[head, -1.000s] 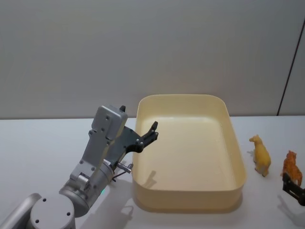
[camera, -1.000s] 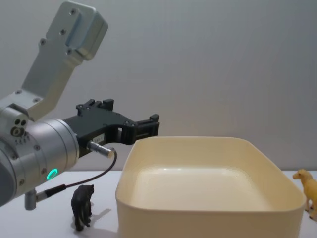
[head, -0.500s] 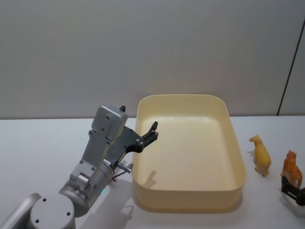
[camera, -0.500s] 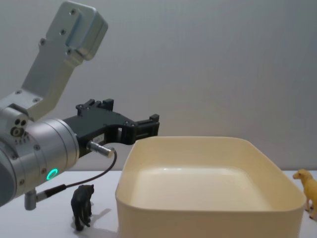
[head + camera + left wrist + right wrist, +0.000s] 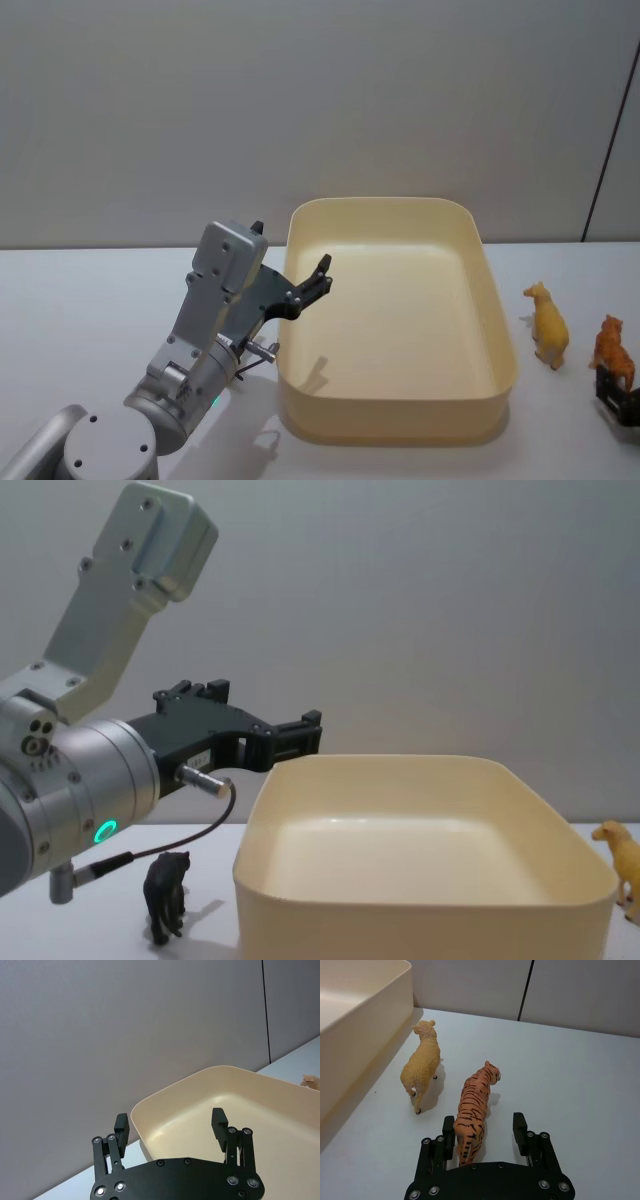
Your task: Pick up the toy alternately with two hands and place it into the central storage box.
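Overhead, the left gripper (image 5: 318, 275) hangs over the large cream-yellow plastic tub's (image 5: 497, 300) left rim. Its wrist view: jaws wide, empty. Right wrist view: the right gripper's (image 5: 484, 1124) wide jaws straddle the orange striped tiger figure's (image 5: 472, 1110) hindquarters on open white bench (image 5: 570, 1070).

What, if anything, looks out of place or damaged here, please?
Nothing stands out: the storage box sits level and empty; the sheep, tiger and black animal figure stand upright. Left gripper hovers open; right gripper is open at the tiger's rear.
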